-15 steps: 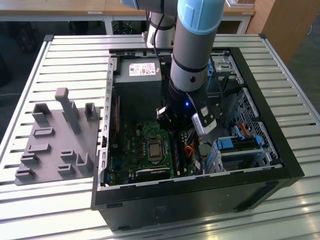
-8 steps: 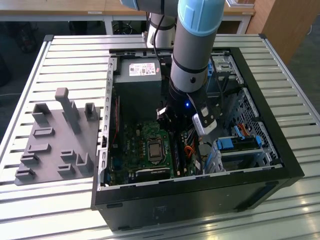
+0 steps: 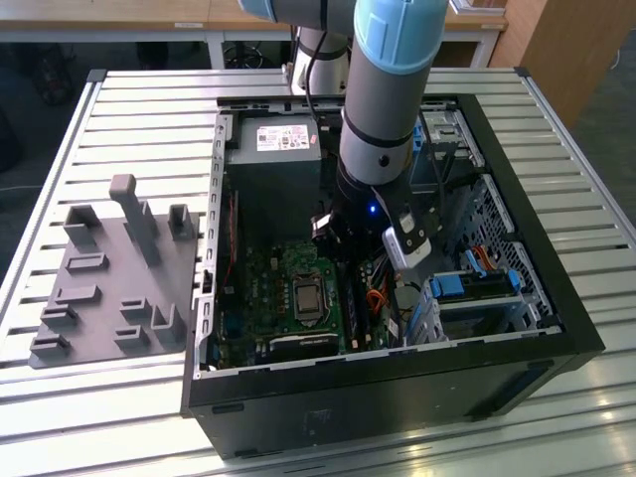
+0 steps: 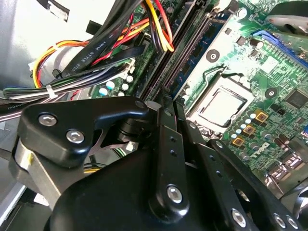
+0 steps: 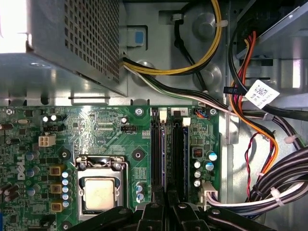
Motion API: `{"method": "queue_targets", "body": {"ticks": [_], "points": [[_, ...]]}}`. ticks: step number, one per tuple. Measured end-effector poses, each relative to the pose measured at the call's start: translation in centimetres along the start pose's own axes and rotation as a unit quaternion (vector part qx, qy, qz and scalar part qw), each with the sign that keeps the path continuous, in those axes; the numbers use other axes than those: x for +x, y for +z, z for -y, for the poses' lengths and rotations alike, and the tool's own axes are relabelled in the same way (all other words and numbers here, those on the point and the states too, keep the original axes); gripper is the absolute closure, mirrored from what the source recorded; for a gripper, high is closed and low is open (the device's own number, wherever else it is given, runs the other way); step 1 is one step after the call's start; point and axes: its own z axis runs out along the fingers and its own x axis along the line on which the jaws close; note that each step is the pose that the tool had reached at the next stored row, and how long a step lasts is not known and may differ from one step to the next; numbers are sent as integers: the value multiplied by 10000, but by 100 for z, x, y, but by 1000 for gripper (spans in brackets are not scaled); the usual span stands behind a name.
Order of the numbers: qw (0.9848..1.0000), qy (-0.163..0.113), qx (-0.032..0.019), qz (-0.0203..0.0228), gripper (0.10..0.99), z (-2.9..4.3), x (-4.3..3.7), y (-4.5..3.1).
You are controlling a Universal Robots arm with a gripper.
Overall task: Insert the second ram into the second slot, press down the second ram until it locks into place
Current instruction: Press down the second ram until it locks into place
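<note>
Pincer over ram slots on green mobo, slatted table.

"Where's the arm now?"

"Reaching down into the open computer case, its wrist low over the green motherboard, beside the processor socket."

"And on the slatted table?"

"A grey fixture plate lies at the exterior view's left, just beside the case."
</note>
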Motion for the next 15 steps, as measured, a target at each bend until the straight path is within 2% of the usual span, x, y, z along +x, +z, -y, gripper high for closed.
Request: {"method": "queue_targets", "body": {"ticks": [15], "points": [[10000, 0, 1, -1, 949, -2, -1, 46]]}}
